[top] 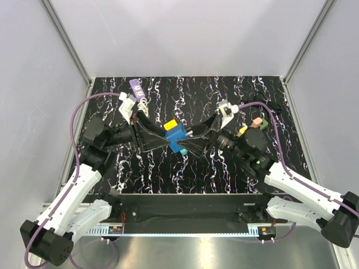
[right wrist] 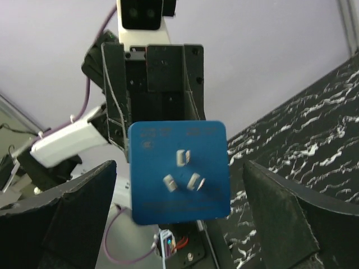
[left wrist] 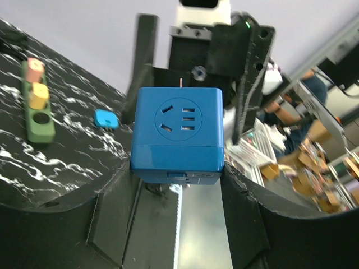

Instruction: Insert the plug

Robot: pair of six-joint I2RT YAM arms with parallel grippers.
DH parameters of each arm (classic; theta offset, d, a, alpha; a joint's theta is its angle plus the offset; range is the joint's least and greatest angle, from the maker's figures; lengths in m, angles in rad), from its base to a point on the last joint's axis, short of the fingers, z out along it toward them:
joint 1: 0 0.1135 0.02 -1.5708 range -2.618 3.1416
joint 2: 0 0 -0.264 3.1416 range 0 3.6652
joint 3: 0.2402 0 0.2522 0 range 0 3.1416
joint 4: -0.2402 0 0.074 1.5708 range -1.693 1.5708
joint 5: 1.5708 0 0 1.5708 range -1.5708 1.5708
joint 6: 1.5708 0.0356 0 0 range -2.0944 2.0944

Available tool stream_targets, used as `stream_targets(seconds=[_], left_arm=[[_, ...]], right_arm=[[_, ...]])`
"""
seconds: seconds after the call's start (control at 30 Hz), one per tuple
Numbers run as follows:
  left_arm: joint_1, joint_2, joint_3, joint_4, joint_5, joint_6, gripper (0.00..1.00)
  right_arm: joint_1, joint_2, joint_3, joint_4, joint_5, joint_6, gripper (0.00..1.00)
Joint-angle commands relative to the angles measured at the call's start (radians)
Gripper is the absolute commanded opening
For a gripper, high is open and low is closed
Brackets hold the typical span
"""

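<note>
Plug cube (left wrist: 177, 136) clamped between left jaws

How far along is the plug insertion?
Done: the cube is up off the table. In hand: the left claw appears to grip it; the right claw sits open around it, with gaps on both sides. Left: its prongs are bare, in no socket, so the insertion itself is not yet done.

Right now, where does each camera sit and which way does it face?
Top external: above and behind, looking down on the table; left arm, right arm show.
Left wrist: on the left arm, facing the blue cube, socket side; own fingers below.
Right wrist: opposite, facing its pronged face; own fingers flank it.
Shared: both wrist views see one cube.
</note>
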Motion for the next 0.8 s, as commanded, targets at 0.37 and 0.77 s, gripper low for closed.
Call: stream_targets(seconds=[0.37,0.77], left_arm=[[0.004,0.06,0.152,-0.172,0.119,0.119,0.35],[-0.001,0.045,0.016,0.131,-0.033,-0.12,0.67]], right_arm=[[-0.029,0.093,0.003,0.098,-0.251,0.107,0.0],[-0.029,0.196,-0.01,0.354,-0.164,0.224,0.0]])
